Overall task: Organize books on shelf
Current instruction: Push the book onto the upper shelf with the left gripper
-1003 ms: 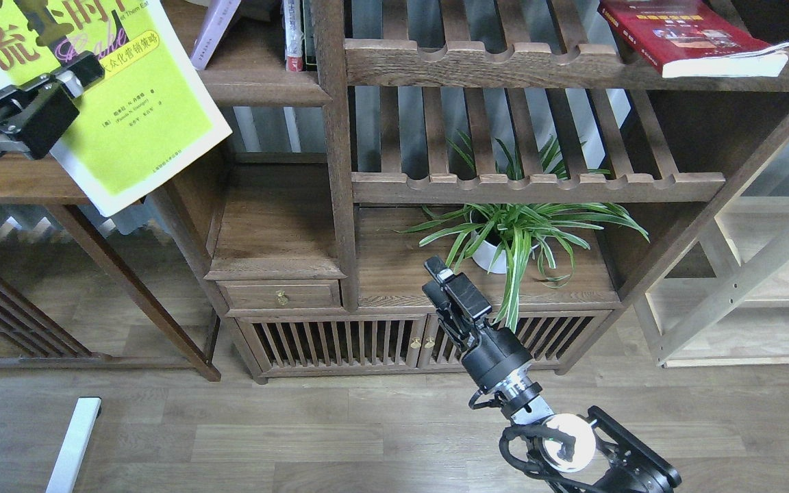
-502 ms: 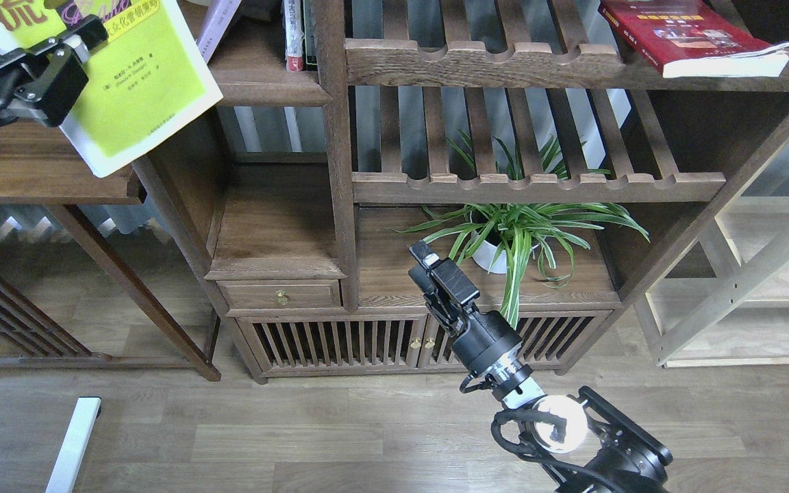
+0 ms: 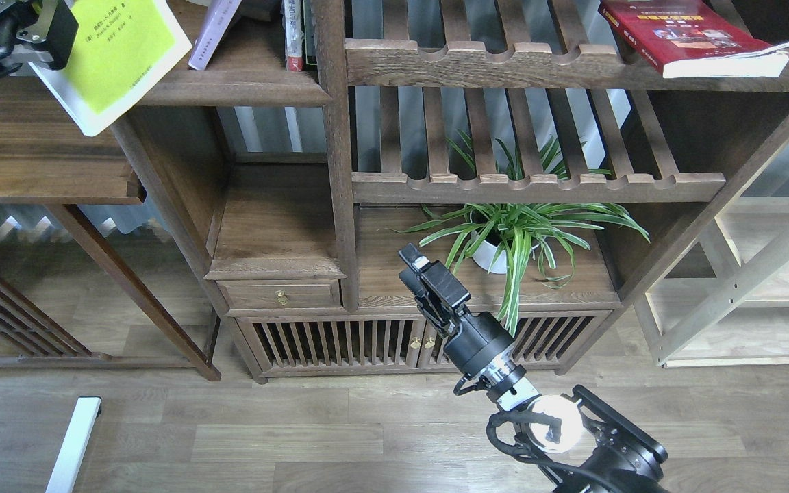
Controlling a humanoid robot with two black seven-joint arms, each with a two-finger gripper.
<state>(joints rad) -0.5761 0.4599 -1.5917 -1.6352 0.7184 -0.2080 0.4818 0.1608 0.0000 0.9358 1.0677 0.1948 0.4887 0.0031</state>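
My left gripper at the top left is shut on the yellow-green book and holds it tilted over the front left of the dark-brown shelf. The lilac book leans on that shelf, just right of the held book. The dark red book lies flat on the upper slatted rack at the top right. My right gripper is low in the middle, in front of the cabinet, empty, its fingers close together.
More books stand upright at the shelf's right end against a post. A potted spider plant sits on the cabinet top right of my right gripper. A side table stands at left. A pale wooden rack is at right.
My left gripper has lifted the yellow-green book up and away toward the shelf, so less of the cover shows. My right gripper has drifted slightly left.
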